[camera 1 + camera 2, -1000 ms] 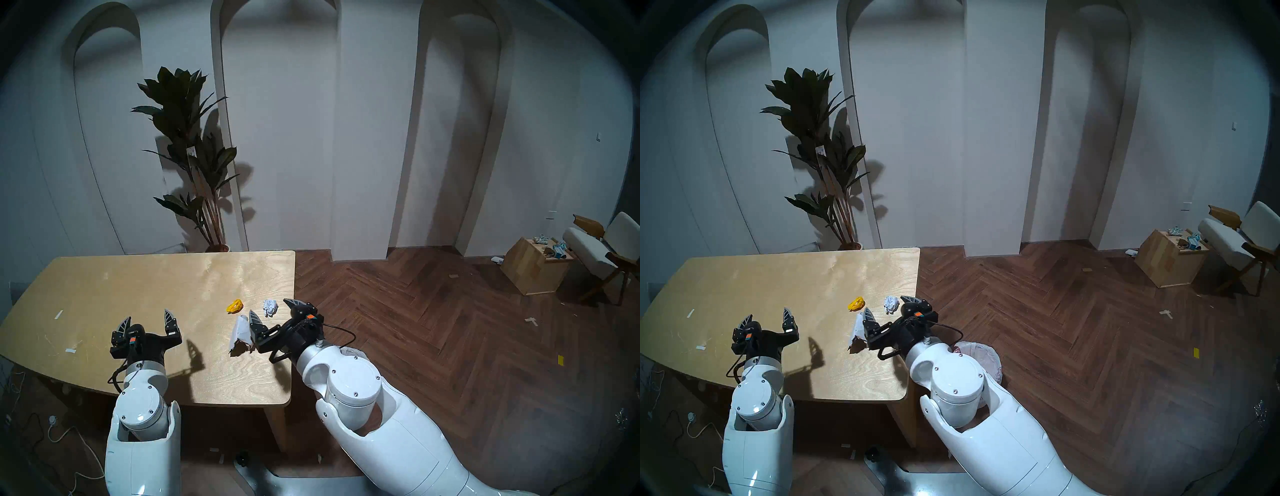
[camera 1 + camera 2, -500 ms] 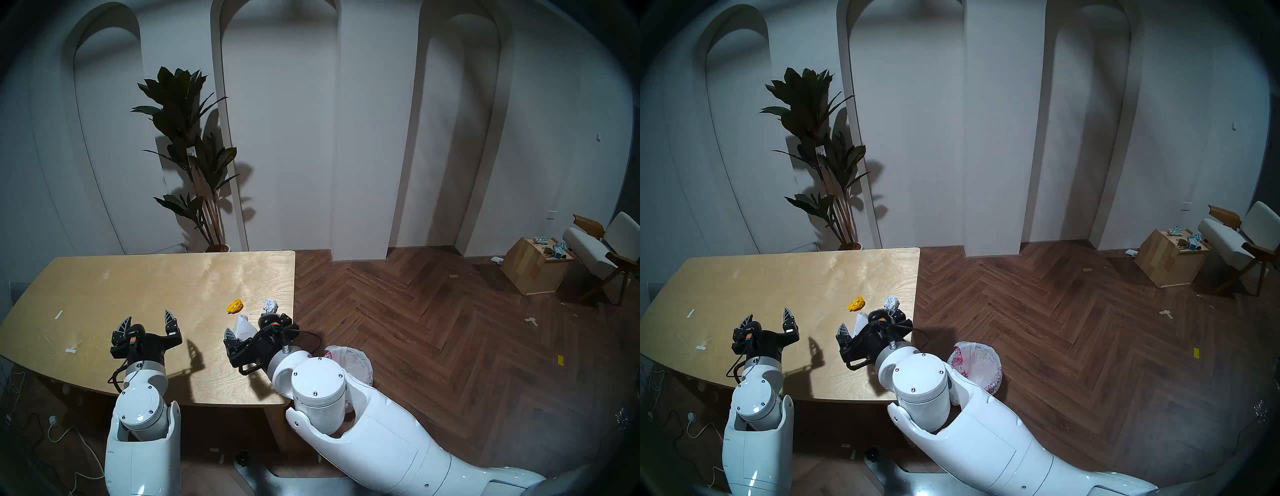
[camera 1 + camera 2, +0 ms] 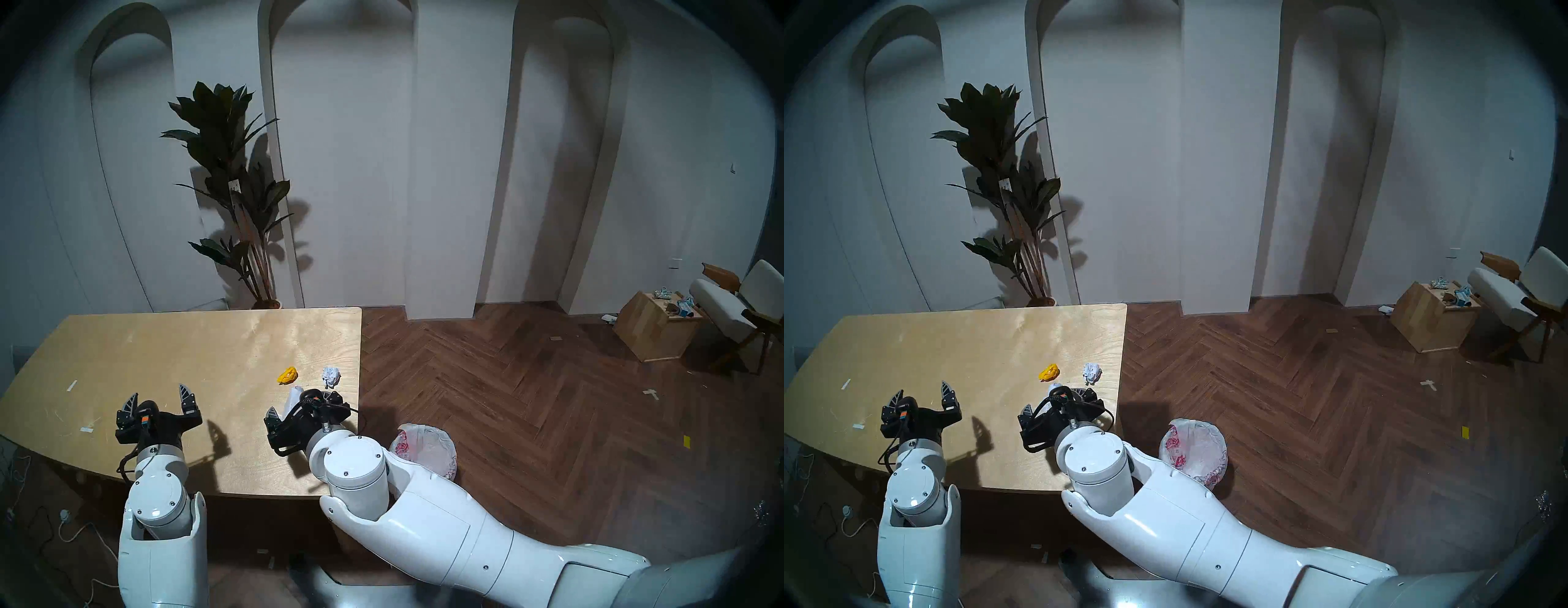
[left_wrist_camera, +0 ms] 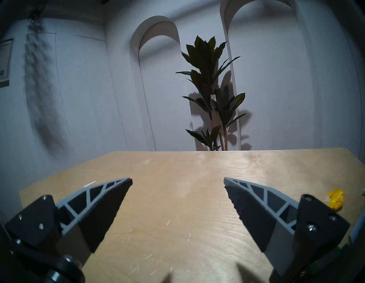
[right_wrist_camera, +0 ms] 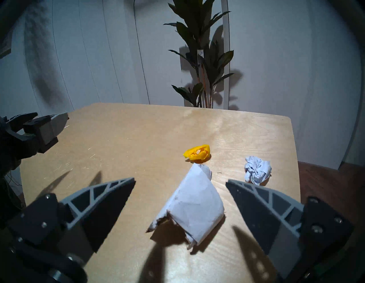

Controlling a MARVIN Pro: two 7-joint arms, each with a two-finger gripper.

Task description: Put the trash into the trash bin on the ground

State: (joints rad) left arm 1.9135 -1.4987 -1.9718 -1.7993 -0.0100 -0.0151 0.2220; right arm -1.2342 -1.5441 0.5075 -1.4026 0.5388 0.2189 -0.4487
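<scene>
Three pieces of trash lie near the right edge of the wooden table (image 3: 169, 348): a yellow wad (image 3: 287, 375) (image 5: 197, 154), a white paper ball (image 3: 331, 376) (image 5: 257, 170) and a larger whitish piece (image 5: 193, 205). My right gripper (image 3: 300, 404) (image 5: 180, 180) is open, low over the table, its fingers on either side of the whitish piece without touching it. In the head views it hides most of that piece. My left gripper (image 3: 158, 392) (image 4: 178, 179) is open and empty over the table's near left part. The trash bin (image 3: 426, 446), lined with a red-printed white bag, stands on the floor right of the table.
Tape strips (image 3: 72, 385) lie on the table's left side. A potted plant (image 3: 237, 191) stands behind the table. At the far right are a wooden box of clutter (image 3: 653, 327) and a chair (image 3: 738, 310). Cables lie on the floor at the left.
My right arm swung left and back, bringing its open gripper from beside the whitish piece to straddle it and uncovering the bin. My left gripper drew back slightly toward the near left.
</scene>
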